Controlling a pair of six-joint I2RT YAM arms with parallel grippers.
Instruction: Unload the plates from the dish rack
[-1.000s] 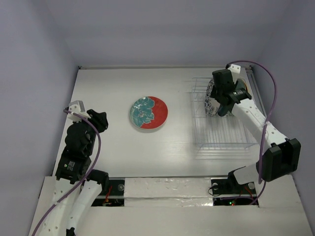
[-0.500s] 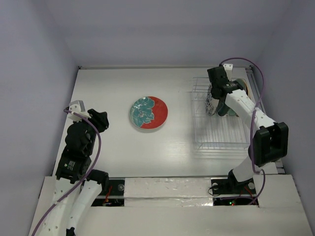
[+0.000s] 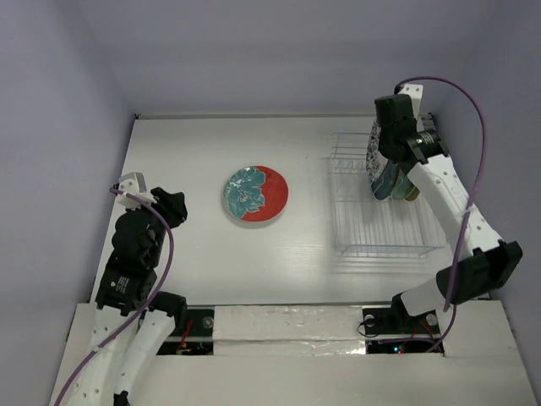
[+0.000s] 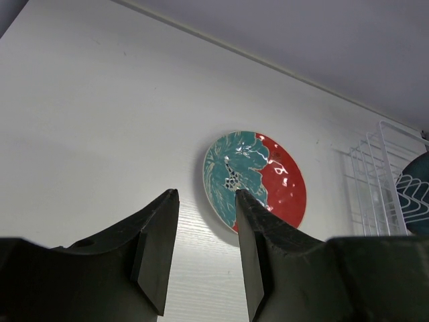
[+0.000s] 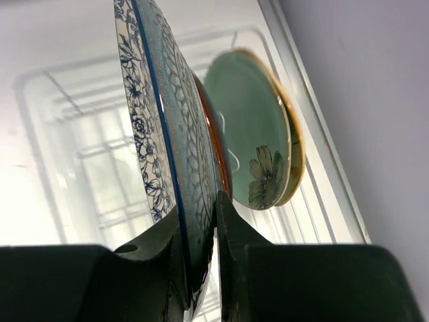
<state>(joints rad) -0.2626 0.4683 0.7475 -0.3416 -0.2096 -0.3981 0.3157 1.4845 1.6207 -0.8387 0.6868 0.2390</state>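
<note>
My right gripper (image 3: 382,165) hangs over the back of the clear wire dish rack (image 3: 380,237). It is shut on the rim of the dark patterned plate (image 5: 171,134), which stands on edge; the gripper (image 5: 199,204) pinches it from below in the right wrist view. A red-rimmed plate edge (image 5: 213,147) lies right behind it. The pale green plate (image 5: 251,134) and a tan-rimmed plate (image 5: 295,157) stand further back in the rack. The teal-and-red floral plate (image 3: 255,194) lies flat on the table. My left gripper (image 3: 169,205) is open and empty, left of that plate (image 4: 255,178).
The rack's near half (image 3: 385,224) holds no plates. Its wires (image 4: 372,181) show at the right of the left wrist view, with a dark teal plate (image 4: 415,194) in them. Walls close the table at the back and sides.
My right gripper, shut on the dark patterned plate, has swung first left and then right and toward the back of the rack. The left arm has not moved.
</note>
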